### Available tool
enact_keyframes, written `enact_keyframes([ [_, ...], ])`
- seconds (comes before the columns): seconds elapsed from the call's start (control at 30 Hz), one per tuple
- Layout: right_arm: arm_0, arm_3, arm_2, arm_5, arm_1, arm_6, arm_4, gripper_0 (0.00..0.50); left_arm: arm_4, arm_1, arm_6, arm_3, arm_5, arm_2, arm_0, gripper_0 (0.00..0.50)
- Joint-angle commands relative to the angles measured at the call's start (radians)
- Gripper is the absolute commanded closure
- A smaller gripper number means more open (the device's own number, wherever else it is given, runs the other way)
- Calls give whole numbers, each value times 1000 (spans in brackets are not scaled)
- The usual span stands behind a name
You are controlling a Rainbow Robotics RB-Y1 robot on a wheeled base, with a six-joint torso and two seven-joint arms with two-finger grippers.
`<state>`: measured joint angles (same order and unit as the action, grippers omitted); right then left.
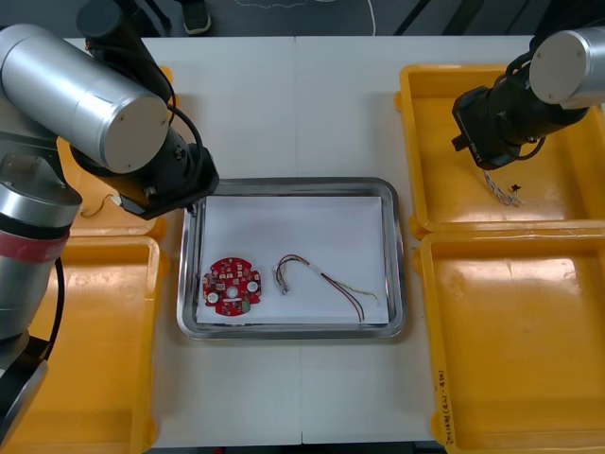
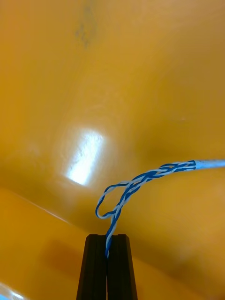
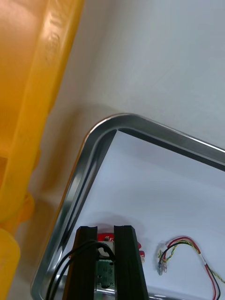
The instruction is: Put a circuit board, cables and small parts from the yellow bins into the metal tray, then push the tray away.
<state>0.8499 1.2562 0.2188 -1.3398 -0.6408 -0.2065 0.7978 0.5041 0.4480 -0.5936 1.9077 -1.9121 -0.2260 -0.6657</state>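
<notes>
Right wrist view: cable [image 2: 140,180] between fingers [image 2: 93,267]

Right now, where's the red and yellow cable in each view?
Front view: red and yellow cable in the metal tray, right of the circuit board.
Left wrist view: beside the left gripper, which pinches a black cable.
Right wrist view: faces a yellow bin; right gripper pinches the blue and white cable.
Shared landmark: the circuit board beside it.

Circuit board [image 3: 106,274] half behind left claw [image 3: 106,230]; blue-white cable [image 2: 150,174] off-frame at one end.
</notes>
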Motion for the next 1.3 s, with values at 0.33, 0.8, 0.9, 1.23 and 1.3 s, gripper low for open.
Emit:
enact_keyframes([
  [0.33,46,-110,63,107,-11,-73,3,500,-50,-65,-112,-35,56,-78,29,500],
  [0.8,47,-110,68,80,-7,-60,12,60,-88,-115,-163,-137,170,-104,29,500],
  [0.9,61,-110,68,60,-10,-62,14,46,-90,-120,-172,-156,180,-104,29,500],
  [1.23,123,-110,66,-48,-49,-278,44,28,-105,-126,-189,-203,231,-133,29,500],
  [1.3,124,-110,65,-62,-60,-370,54,28,-104,-126,-192,-211,239,-138,29,500],
])
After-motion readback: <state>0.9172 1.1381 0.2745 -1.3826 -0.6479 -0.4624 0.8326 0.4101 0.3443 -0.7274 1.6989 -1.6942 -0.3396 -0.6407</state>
